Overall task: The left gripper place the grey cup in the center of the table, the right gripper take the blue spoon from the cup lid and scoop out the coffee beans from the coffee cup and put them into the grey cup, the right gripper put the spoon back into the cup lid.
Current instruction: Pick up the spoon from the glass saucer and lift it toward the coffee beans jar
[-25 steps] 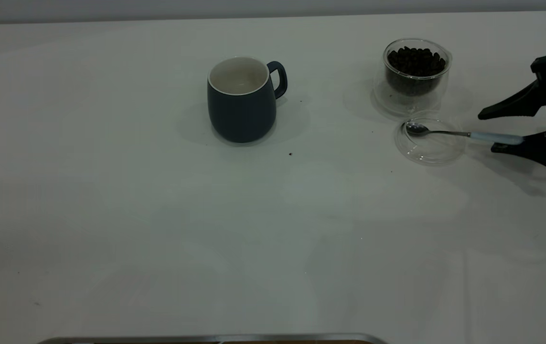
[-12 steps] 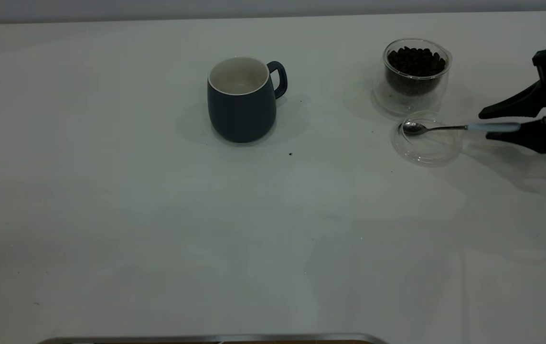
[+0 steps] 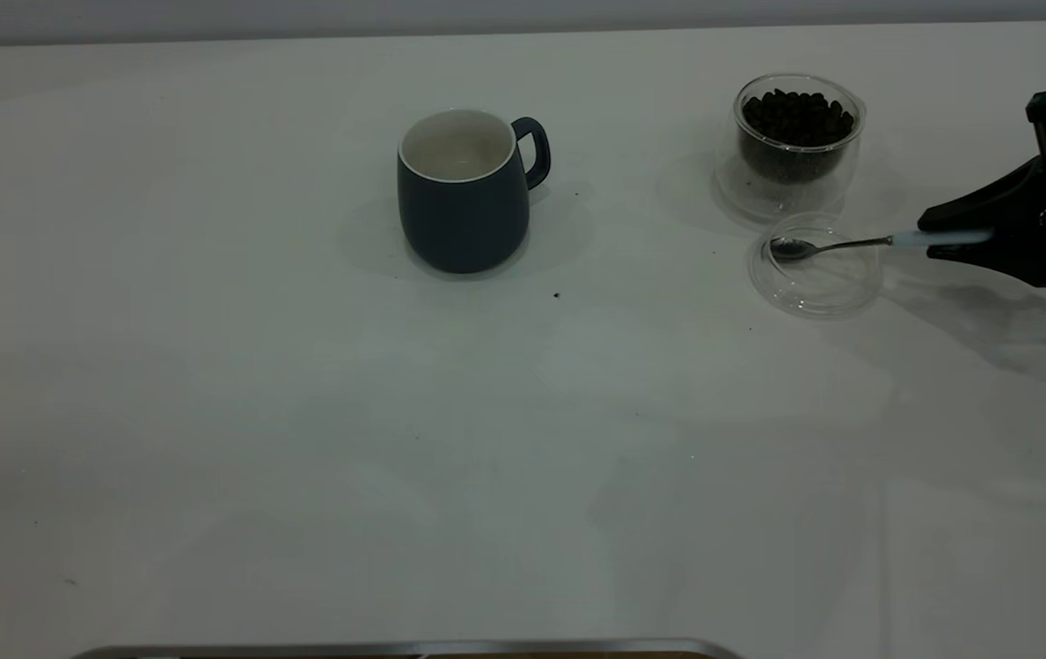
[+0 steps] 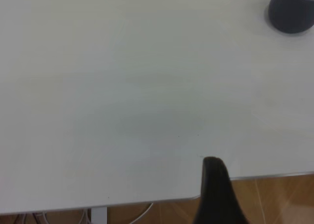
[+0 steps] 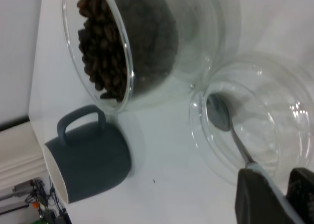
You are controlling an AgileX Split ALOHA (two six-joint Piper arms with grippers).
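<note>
The left gripper [image 4: 216, 194] is parked off the near left edge of the table [image 3: 303, 458]; only one dark finger shows in its wrist view, but it is wide open. Its share looks done: the cup [image 3: 463, 192] stands upright near the table's centre, mouth up, handle toward 2 o'clock, and seems empty, ready to take beans.

The right gripper [image 3: 962, 240] works at the far right, at about 3 o'clock from the cup. Its fingers are closed down on the pale blue handle of the spoon [image 3: 852, 244], pinching it near the end. That far-end hold probably leaves the whole shaft free to reach into a cup. In the right wrist view the handle runs between the two dark fingers [image 5: 255, 197].

From the gripper the spoon points toward 9 o'clock, its bowl resting in or just above the clear lid [image 3: 817, 275]; contact cannot be told. The handle end sits higher than the bowl, so the lift looks barely begun.

Just beyond the lid, at 12 o'clock from it, stands the glass [image 3: 797, 142] full of beans [image 3: 797, 117], close by the spoon bowl. It is the likely next stop, a short move up and over the rim.
</note>
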